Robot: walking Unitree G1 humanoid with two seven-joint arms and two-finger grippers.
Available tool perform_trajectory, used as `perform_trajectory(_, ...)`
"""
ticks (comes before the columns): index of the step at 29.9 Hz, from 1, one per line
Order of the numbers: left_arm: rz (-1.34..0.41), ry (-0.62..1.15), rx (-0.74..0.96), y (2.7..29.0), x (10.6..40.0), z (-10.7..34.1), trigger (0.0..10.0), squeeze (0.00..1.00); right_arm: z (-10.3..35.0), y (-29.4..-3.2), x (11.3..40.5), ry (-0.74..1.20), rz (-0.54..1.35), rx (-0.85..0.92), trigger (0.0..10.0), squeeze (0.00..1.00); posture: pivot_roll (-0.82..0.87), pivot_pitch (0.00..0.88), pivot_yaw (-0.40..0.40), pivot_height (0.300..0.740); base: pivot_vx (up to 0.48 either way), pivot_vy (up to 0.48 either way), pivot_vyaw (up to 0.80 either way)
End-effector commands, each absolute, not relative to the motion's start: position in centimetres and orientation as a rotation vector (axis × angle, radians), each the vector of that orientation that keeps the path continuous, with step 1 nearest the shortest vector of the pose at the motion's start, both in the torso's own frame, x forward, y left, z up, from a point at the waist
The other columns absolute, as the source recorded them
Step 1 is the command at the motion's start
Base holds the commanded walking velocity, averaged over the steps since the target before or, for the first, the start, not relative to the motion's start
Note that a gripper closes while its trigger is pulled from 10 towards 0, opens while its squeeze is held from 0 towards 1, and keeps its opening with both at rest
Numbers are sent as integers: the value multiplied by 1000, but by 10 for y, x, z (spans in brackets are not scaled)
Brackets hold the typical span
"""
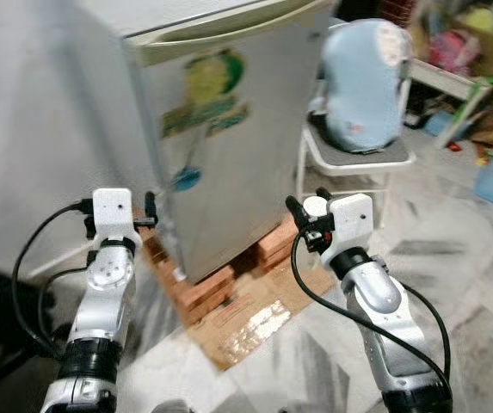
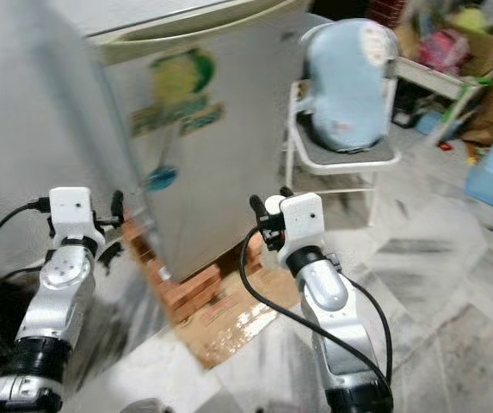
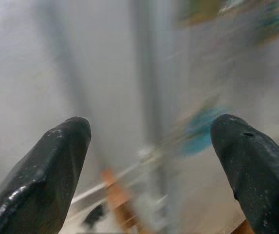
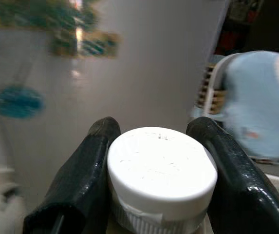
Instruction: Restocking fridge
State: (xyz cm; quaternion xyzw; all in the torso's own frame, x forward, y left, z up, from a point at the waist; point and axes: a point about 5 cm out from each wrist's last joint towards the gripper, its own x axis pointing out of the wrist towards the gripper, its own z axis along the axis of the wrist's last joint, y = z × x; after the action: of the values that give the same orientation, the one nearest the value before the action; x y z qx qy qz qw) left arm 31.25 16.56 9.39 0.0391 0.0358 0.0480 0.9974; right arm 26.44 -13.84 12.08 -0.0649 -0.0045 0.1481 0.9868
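my right tool [image 4: 154, 146] grips a white-capped bottle [image 4: 161, 170] for the fridge [image 1: 229, 155]; my left tool [image 3: 149, 146] is spread, free to pull its shut door

Two silver, rounded metal arms each end in a white boxy wrist block. From each block come two long black fingers: left gripper [image 3: 149, 161], right gripper [image 4: 156, 151]. Black cables loop behind each block, and black collars ring the forearms.

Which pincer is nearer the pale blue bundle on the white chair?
Right. The right pincer, shut on a white-capped container, is beside the chair; the left pincer is across the fridge.
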Motion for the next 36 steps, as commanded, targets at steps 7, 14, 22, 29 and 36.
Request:
perform_trajectory(7,159,73,86,176,311,95,10000,0,130,-132,266,-51,325,-121,10000,0,36,0,-34,740,170,0,293)
perform_trajectory(14,194,81,83,181,311,93,10000,0,129,-135,266,-44,324,-129,10000,0,33,0,-37,740,0,0,0)
perform_trajectory(22,217,144,68,192,333,91,10000,0,129,-138,262,-31,320,-142,10000,0,10,0,-42,740,0,0,0)
perform_trajectory(29,49,221,2,179,350,90,10000,0,127,-142,258,-17,312,-153,10000,0,-9,0,-40,740,0,0,0)
perform_trajectory(36,-32,218,6,173,361,94,10000,0,129,-144,257,-12,307,-163,10000,0,-27,0,-40,740,0,0,0)
